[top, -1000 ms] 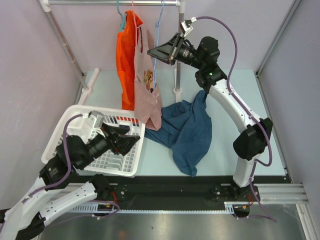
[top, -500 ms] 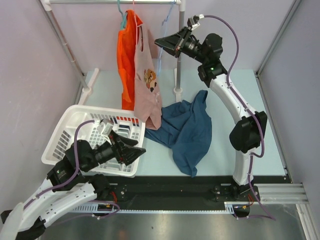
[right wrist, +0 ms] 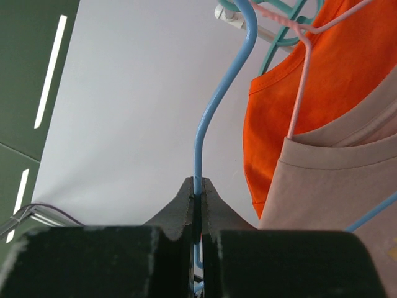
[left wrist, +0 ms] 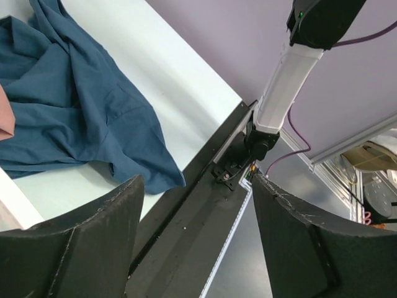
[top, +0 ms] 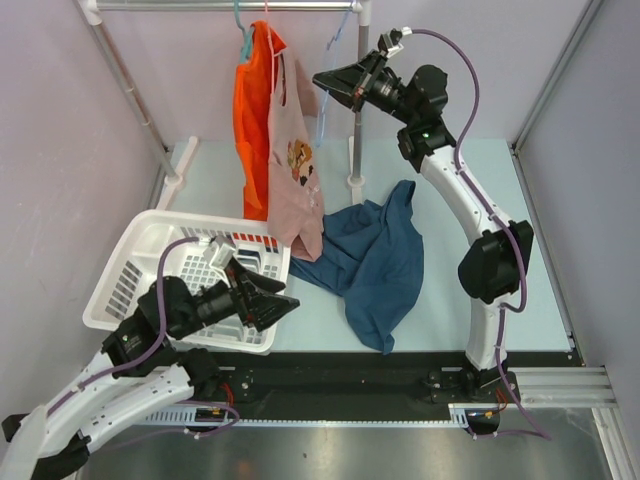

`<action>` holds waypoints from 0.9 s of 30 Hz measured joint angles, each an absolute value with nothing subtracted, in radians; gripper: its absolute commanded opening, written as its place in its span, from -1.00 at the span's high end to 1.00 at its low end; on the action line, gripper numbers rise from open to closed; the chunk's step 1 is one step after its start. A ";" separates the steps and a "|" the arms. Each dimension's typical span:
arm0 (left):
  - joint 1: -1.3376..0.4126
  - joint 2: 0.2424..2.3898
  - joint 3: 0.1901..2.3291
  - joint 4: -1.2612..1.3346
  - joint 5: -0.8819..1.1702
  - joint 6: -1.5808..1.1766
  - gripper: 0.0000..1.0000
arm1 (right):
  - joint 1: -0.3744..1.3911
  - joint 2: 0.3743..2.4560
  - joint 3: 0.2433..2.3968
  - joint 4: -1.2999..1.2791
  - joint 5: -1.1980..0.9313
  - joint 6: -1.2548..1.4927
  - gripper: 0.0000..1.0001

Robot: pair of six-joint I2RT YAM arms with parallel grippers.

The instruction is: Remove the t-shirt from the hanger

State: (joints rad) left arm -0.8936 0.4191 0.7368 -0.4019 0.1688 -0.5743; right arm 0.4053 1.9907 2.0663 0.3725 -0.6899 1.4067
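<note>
A bare blue hanger (top: pixel 325 90) hangs from the rail (top: pixel 200 5); my right gripper (top: pixel 322 80) is shut on its side, well below the hook. A blue t-shirt (top: pixel 375 262) lies crumpled on the table, also in the left wrist view (left wrist: pixel 68 105). A pink t-shirt (top: pixel 293 170) on a pink hanger (right wrist: pixel 301 74) and an orange t-shirt (top: pixel 252 120) on a teal hanger (top: pixel 242 35) hang to the left. My left gripper (top: pixel 283 300) is open and empty, low at the basket's near right corner.
A white laundry basket (top: pixel 140 262) sits at the front left. The rack's upright post (top: pixel 355 130) stands behind the blue t-shirt, with a slanted leg (top: pixel 130 90) at the left. The table's front rail (left wrist: pixel 205 186) runs below my left gripper.
My right gripper moved back and a little right with the blue hanger. My left arm swung right, off the basket towards its front right corner.
</note>
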 measured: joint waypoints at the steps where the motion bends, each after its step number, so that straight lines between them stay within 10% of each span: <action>1: -0.899 0.424 0.735 -0.398 0.169 -0.576 -0.51 | 0.405 1.994 2.066 0.372 -0.690 1.409 1.00; 8: -0.935 0.480 0.734 -0.374 0.167 -0.580 -0.54 | 0.398 2.017 2.066 0.359 -0.690 1.414 0.98; 20: -0.960 0.659 0.774 -0.360 0.142 -0.571 -0.86 | 0.398 1.959 2.049 0.007 -0.664 1.174 -0.88; 27: -1.052 0.851 0.854 -0.321 0.034 -0.534 -0.93 | 0.363 1.765 2.040 -0.358 -0.590 0.907 -0.99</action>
State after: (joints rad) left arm -1.0519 0.8513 0.8543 -0.3214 0.0341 -0.5339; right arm 0.3630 1.7653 2.0403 -0.3576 -0.5896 0.9066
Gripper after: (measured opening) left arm 0.944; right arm 0.993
